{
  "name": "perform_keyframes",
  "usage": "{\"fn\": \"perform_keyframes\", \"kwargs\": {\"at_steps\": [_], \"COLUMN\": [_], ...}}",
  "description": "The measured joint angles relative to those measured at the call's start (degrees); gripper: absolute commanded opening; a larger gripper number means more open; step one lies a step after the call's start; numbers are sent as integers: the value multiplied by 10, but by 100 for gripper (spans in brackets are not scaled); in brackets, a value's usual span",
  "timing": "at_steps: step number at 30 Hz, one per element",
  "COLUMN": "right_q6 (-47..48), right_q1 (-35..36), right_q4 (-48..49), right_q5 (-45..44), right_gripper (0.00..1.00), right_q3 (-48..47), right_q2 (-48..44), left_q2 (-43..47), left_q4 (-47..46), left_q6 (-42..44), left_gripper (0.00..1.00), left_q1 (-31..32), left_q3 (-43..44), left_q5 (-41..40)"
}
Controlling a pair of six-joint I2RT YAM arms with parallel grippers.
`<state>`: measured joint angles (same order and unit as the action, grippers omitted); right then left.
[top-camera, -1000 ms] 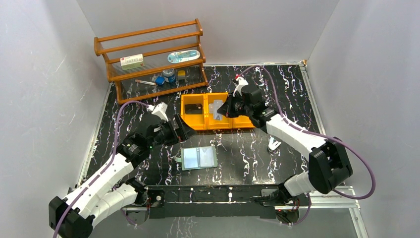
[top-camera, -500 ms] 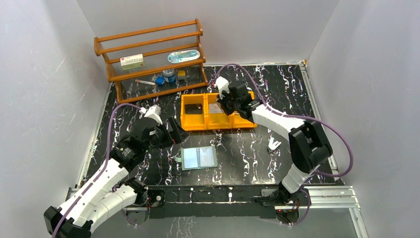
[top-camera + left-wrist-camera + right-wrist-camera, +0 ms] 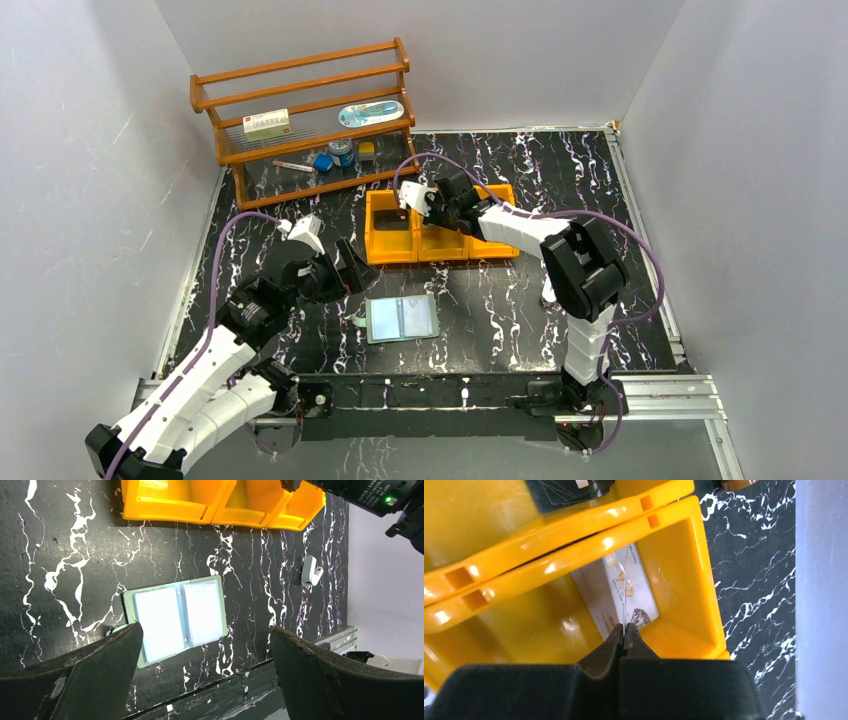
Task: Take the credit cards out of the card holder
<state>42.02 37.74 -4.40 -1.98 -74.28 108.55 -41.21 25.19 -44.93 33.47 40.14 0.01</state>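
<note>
My right pincer (image 3: 624, 631) over the orange bin (image 3: 684, 580)
It pinches a credit card (image 3: 624, 580) edge-on; my left pincer (image 3: 205, 630) gapes wide by the card holder (image 3: 177, 617).

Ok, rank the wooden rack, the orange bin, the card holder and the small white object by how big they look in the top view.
Largest to smallest:
1. wooden rack, farthest from the camera yet clearly the biggest
2. orange bin
3. card holder
4. small white object
</note>
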Motion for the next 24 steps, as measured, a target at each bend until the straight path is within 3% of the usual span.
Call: {"fn": "perform_keyframes", "kwargs": {"at_steps": [15,24], "right_q6": [139,149], "right_q1": [22,24], "right_q4": [44,45], "right_q5": [-80,-88], "right_gripper": [12,28], "right_q3": [-9,-10], "right_q2": [64,65], "left_q2": [1,0], "left_q4": [13,19], "left_q6": [2,2], "left_gripper": [98,98], "left_q1": [0,0], "left_q3": [0,0], "left_q5": [-7,-10]}}
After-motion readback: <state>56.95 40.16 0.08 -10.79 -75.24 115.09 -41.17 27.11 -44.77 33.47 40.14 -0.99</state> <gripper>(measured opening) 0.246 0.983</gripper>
